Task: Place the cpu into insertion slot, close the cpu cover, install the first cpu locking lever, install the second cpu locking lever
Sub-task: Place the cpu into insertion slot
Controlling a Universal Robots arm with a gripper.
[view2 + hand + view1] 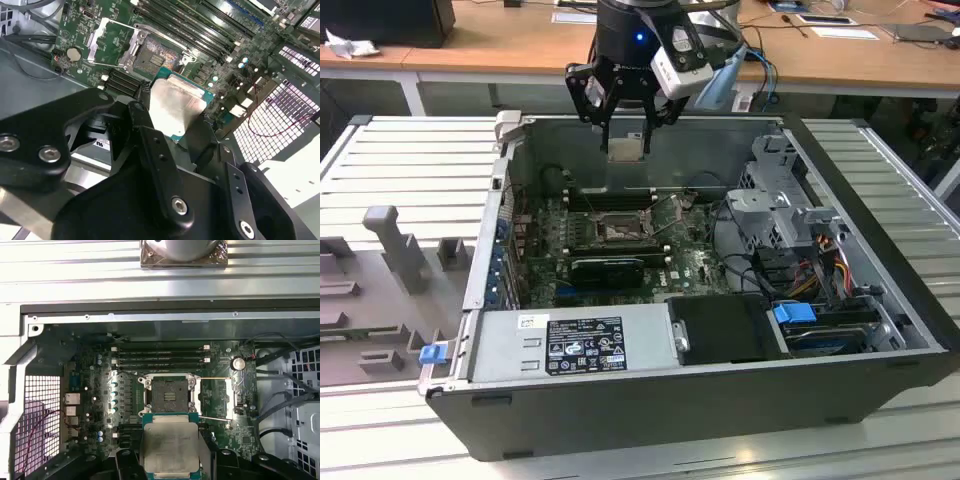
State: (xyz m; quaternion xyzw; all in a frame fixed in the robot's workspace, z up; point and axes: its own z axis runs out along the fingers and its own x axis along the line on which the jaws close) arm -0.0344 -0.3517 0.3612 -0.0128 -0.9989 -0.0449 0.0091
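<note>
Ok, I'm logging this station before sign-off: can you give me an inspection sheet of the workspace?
Surface: ribbed metal table, open computer case on it.
Job's things: cpu held aloft, not yet seated; insertion slot bare; cpu cover raised open.
Clutter: grey fixtures on the table, exterior view's left.
Grippers: hand shut on the cpu.
Cables: coloured wires inside the case, exterior view's right.
Surroundings: wooden desks behind.
</note>
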